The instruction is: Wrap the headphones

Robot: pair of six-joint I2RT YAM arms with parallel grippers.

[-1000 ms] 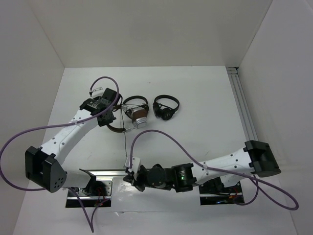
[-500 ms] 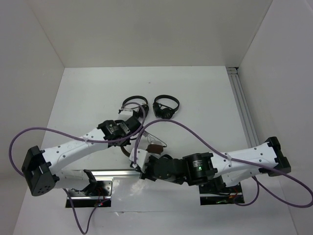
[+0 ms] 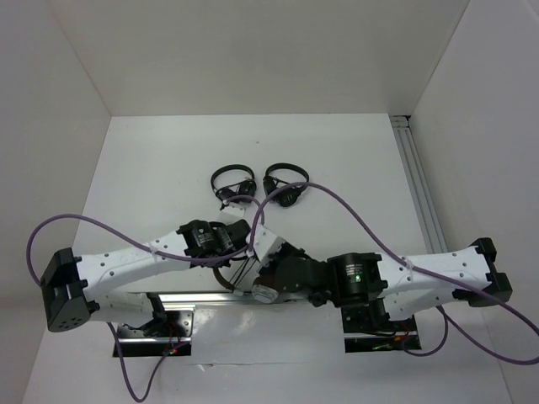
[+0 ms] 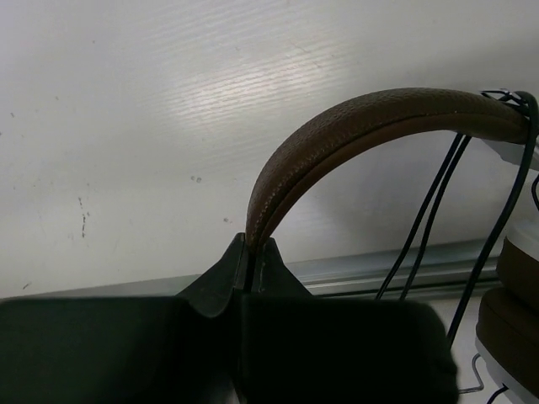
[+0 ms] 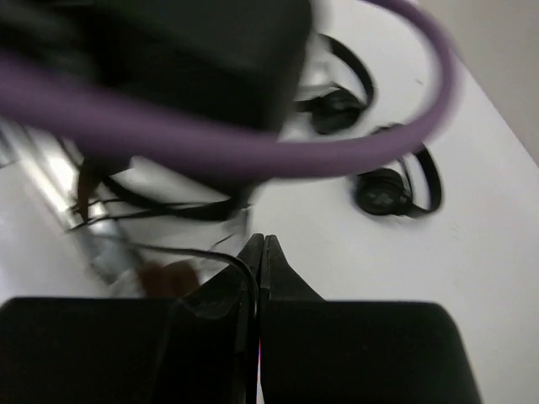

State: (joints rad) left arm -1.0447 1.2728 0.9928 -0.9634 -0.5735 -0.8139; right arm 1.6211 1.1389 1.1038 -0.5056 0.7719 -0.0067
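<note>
Left tool (image 4: 250,249) pinches the headphones (image 4: 337,126) by the middle of the brown headband (image 4: 438,105), its fingers pressed together on the leather strip, which arches up and to the right above the white worktop (image 4: 126,126). At the far end of the arch, thin black strands of the cable (image 4: 425,219) hang down beside the brown cushions (image 4: 512,345). A metal rail (image 4: 354,271) runs along the worktop below the arch.

Right tool (image 5: 259,249) is likewise closed, its fingertips meeting on a thin black run of the cable that curves in from the left. A blurred purple lead (image 5: 253,151) crosses the right wrist view.

From above, both arms converge near the front edge of the worktop, just beyond the rail. The headphones sit between and beneath them, largely hidden, with only a sliver of brown showing. Whether they touch the worktop cannot be told. Farther back, well apart from the tools, the left black headset (image 3: 232,180) and the right black headset (image 3: 286,187) lie side by side.
</note>
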